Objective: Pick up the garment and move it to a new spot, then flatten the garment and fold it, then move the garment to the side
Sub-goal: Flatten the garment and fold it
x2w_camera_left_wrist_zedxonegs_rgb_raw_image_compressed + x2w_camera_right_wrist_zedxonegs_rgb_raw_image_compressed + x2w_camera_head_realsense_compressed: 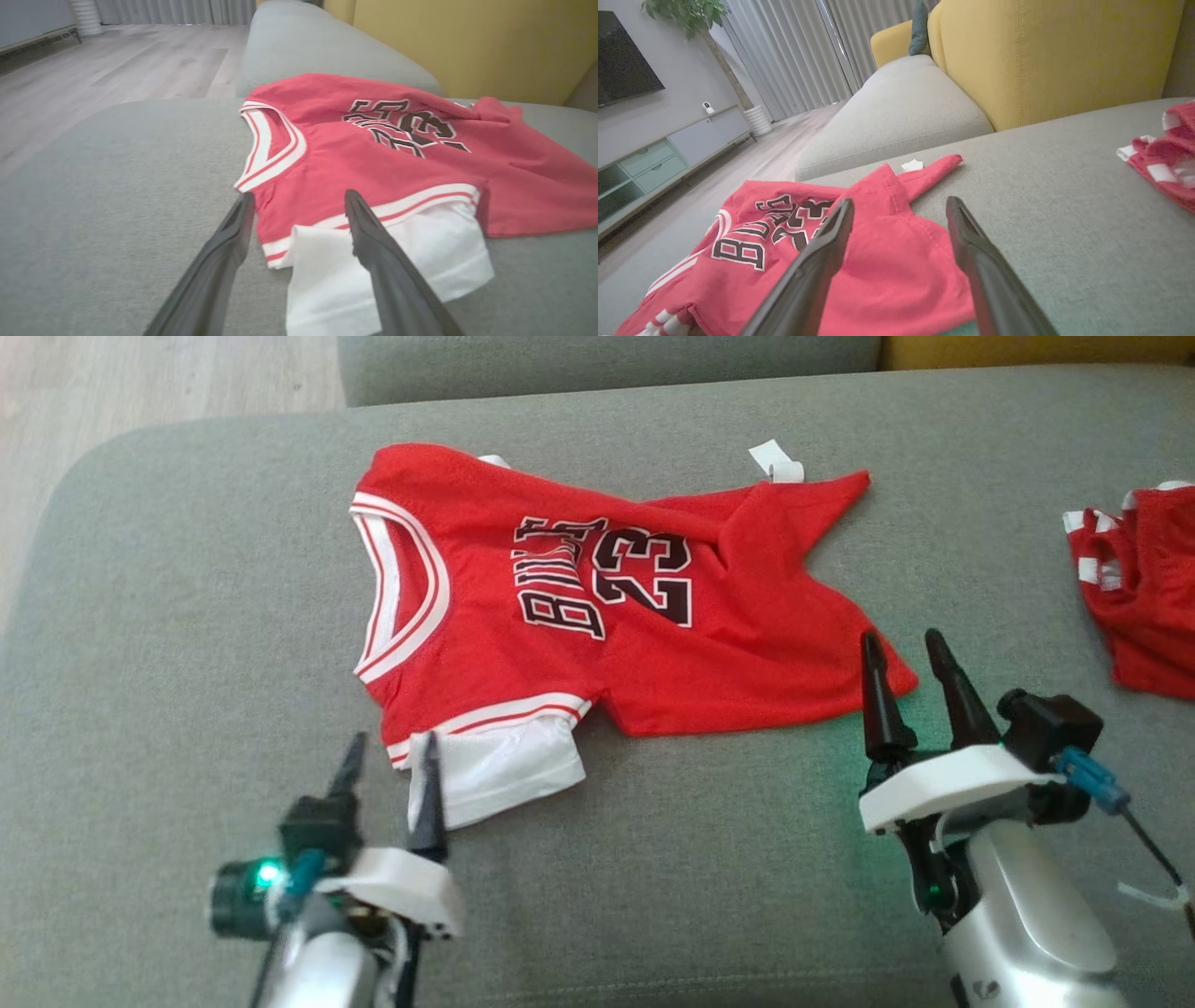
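The garment (597,607), a red jersey with black lettering and a white sleeve, lies spread but creased on the grey sofa cushion (187,644), its collar toward the left. The hem at the right is bunched and folded over. My left gripper (390,754) stands open at the near white sleeve (373,261), one finger beside the sleeve and the other above it, holding nothing. Above the garment's near right hem corner (896,275), my right gripper (901,649) is open and empty.
A second red and white garment (1144,607) lies at the cushion's right edge. A yellow backrest (1055,56) rises behind the seat, with another grey cushion (901,107) beyond. Wooden floor (117,70) lies off the left end.
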